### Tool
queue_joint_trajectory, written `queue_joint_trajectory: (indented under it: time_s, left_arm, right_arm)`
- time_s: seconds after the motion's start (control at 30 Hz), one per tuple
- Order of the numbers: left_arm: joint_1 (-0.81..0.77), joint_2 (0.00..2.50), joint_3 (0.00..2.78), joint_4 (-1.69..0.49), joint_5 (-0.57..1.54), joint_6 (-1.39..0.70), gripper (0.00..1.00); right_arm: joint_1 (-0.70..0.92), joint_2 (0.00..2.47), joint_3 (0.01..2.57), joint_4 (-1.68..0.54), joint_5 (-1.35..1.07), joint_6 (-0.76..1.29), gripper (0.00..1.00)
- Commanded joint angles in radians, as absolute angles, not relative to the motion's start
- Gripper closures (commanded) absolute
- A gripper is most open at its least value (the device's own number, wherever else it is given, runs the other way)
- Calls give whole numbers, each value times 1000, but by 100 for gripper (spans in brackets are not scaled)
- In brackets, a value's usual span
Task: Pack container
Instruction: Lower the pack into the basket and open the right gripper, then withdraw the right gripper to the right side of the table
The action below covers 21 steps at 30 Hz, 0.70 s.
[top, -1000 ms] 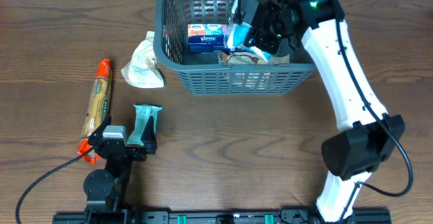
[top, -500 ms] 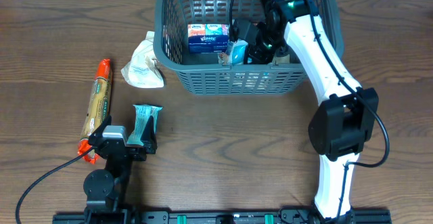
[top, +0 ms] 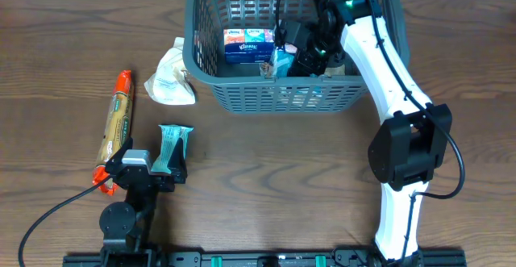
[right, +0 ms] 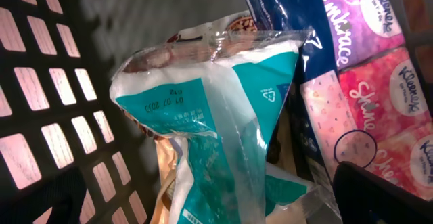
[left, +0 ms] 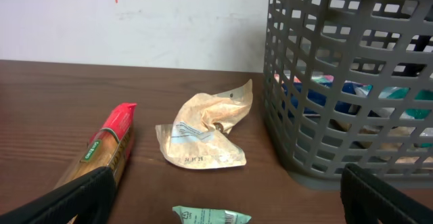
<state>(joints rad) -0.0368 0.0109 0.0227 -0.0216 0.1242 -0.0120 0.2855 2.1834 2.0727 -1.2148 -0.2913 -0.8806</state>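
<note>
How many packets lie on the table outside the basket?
3. A long red-orange packet at the far left; a crumpled beige wrapper beside the basket's left wall; a small teal packet just right of the long one. More could lie out of view.

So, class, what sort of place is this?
Probably a robotics test bench: a white robot arm and a black one at a wooden table, snack packets beside a grey basket, plain white wall behind.

White right arm links, black joints, seemingly a green light, black cables, black left pincer
</note>
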Motion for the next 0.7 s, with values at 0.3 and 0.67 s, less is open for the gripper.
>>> queue_joint_trajectory:
  time_s: [0.3,0.67]
  left_arm:
    - [-40,4,4,-56,146,-24,1]
    - [-40,4,4,-56,145,-35,1]
  right_arm:
    - [263,1943,2326,-1232,-278,-729,1]
    - [-48,1687,2337,-1194,-75,-301,1]
